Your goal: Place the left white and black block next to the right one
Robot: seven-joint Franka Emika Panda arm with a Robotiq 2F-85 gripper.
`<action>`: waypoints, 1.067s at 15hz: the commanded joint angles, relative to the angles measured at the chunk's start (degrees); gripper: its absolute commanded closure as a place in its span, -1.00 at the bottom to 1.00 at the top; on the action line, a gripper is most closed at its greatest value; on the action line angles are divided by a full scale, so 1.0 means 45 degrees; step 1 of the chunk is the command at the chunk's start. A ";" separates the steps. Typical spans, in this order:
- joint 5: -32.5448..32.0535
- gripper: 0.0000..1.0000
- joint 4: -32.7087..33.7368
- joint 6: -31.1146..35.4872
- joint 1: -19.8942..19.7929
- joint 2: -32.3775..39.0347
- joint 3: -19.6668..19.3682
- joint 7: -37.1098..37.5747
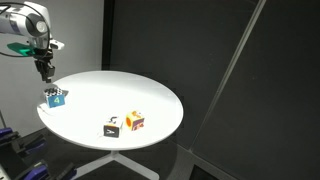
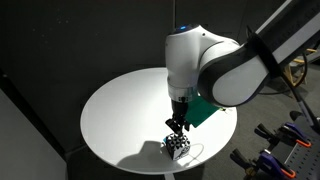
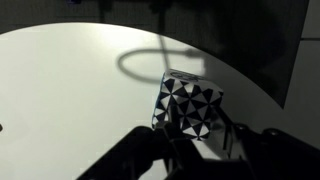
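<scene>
At the left edge of the round table (image 1: 150, 95), the gripper (image 1: 44, 74) hangs just above the checkered block (image 1: 56, 97), its fingers (image 3: 135, 160) apart and gripping nothing. Well to the right, near the front rim, the white-topped block (image 1: 113, 128) sits just beside an orange block (image 1: 135, 121).

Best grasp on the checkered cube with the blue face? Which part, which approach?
Come straight down and close the fingers on two opposite side faces of the checkered cube. It sits flat on the round table, checkered face up in the wrist view, with free space all around it. Its flat, parallel sides suit a pinch. The gripper hangs above it, open.
</scene>
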 commanded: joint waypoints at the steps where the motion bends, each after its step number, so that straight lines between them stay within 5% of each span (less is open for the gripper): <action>1: -0.0042 -0.36 -0.0015 -0.0024 -0.0226 -0.0062 0.0192 0.0052; 5: -0.0113 -0.98 -0.0065 0.0023 -0.0203 -0.0081 0.0158 0.0182; 16: -0.0188 -1.00 0.0206 0.0421 -0.0096 0.1066 -0.0059 0.0643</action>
